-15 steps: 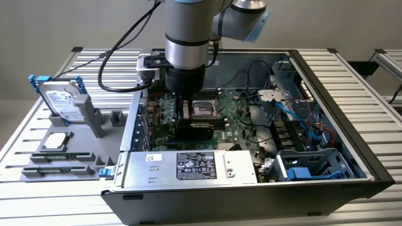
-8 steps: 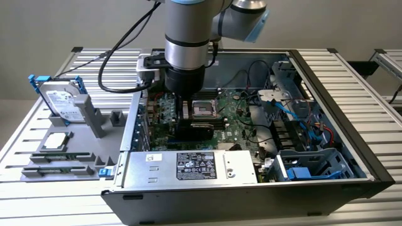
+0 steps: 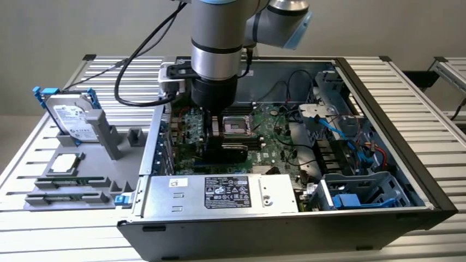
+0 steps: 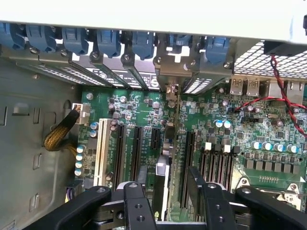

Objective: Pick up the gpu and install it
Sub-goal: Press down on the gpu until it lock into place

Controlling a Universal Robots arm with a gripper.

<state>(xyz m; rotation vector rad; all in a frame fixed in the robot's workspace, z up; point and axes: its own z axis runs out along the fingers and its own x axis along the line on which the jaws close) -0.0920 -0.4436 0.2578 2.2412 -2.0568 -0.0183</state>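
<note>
Presently, the black two-fingered gripper (image 4: 170, 203) stands released, its fingers (image 4: 138, 201) flanking the thin green-edged gpu (image 4: 175, 158), upright on the green motherboard (image 4: 268, 139).

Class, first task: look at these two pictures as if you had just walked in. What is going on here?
A robot arm has reached down into an open computer case, with its gripper just above the motherboard. The gpu stands on edge in an expansion slot between the fingers. The jaws look open, spread to either side of the card rather than clamped on it. A hard drive sits on a stand outside the case, at the exterior view's left.
</note>
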